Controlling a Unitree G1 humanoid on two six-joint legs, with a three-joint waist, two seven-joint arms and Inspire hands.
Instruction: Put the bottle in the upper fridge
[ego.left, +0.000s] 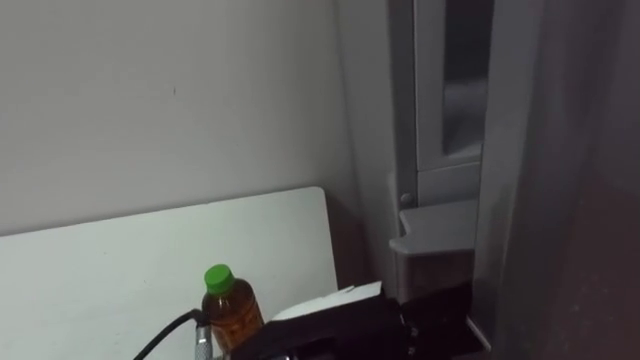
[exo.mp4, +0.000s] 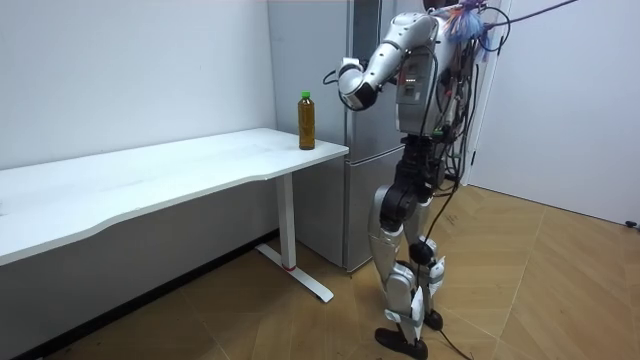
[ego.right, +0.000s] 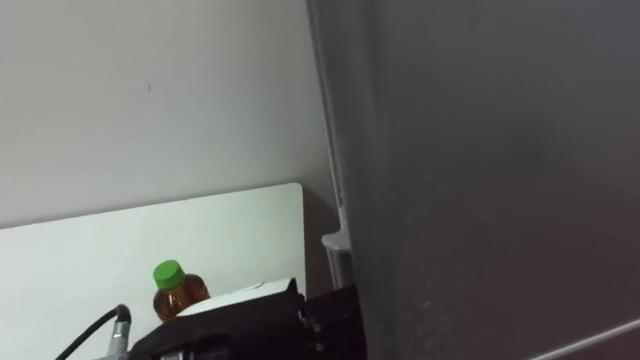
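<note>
bottle (ego.left: 232, 310): clear plastic | table (ego.left: 150, 270): matt white | fridge (exo.mp4: 320, 60): smooth grey

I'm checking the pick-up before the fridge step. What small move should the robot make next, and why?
Probably move the left robot hand on to swing the partly open fridge door wider. The bottle stands upright and unheld at the corner of the white table beside the grey fridge, with the hand at the edge of the partly open fridge door.
</note>
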